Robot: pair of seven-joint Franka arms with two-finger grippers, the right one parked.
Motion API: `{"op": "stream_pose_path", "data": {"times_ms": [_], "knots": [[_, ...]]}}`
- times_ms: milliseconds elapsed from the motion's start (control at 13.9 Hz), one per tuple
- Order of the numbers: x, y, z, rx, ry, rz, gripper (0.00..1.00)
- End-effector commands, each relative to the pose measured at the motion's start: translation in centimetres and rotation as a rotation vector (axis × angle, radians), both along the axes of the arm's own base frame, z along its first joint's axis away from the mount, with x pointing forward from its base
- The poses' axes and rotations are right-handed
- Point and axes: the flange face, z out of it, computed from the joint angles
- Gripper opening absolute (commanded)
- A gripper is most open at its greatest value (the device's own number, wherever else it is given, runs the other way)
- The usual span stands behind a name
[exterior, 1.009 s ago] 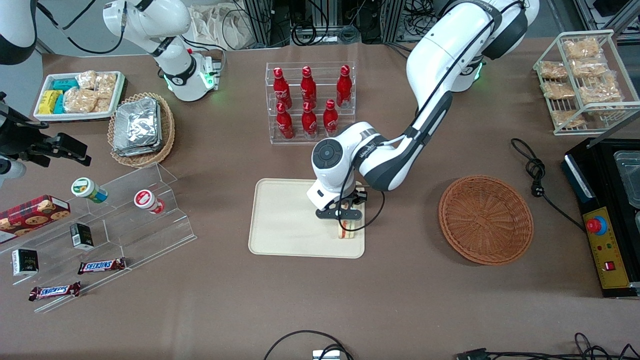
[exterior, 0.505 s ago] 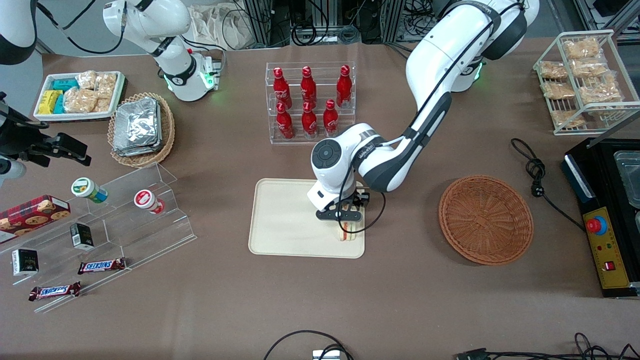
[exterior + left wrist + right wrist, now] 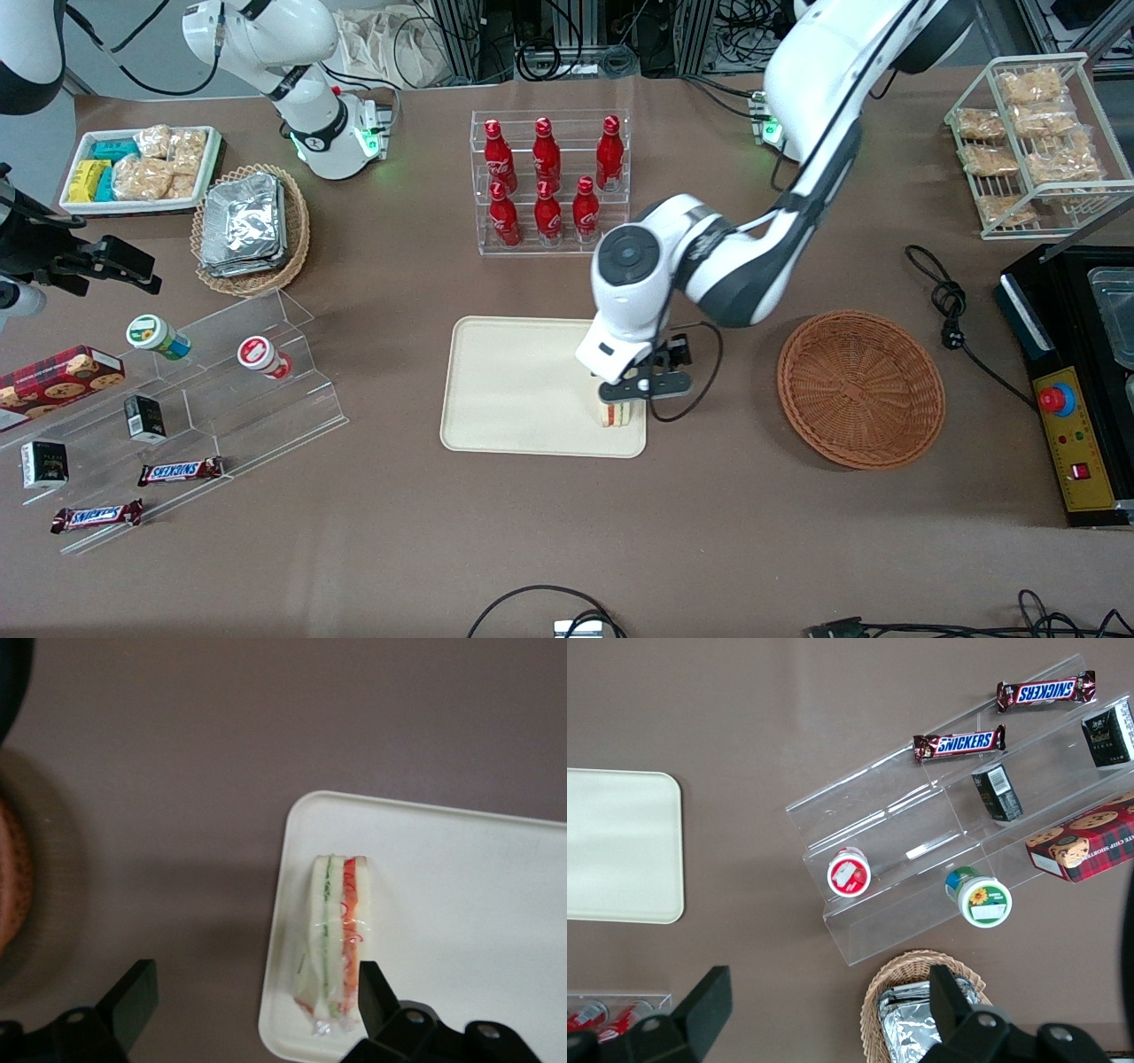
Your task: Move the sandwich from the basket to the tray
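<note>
While the claw [image 3: 252, 1005] hangs released above it, the plastic-wrapped white-bread sandwich [image 3: 336, 943] lies on the tray [image 3: 461, 930].

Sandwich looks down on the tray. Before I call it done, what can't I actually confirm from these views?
- Sandwich: in the front view the tool above it covers its farther part; only the near cut edge shows.
- Tool: open over the sandwich in the left wrist view; its height above it can't be judged.
- Tray: cut off by the frame edge in the left wrist view.
- Basket: only a blurred sliver in the left wrist view.
</note>
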Motion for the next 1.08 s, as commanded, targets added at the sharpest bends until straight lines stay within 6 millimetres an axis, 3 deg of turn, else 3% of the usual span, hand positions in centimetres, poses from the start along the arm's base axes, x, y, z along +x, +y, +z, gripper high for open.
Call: {"op": "stream_pose_path", "data": {"times_ms": [0,144,505,865,1009], "knots": [[-1.0,6.1,5.2,-0.022,0.009,-0.012,1.0],[-0.8,11.2,8.2,-0.032,-0.001,-0.014,1.0],[-0.2,22.9,13.2,-0.044,0.053,-0.073,1.0],[-1.0,29.6,17.4,-0.038,0.065,-0.083,1.0],[-1.4,31.0,18.4,-0.061,0.067,-0.074,1.0]]}}
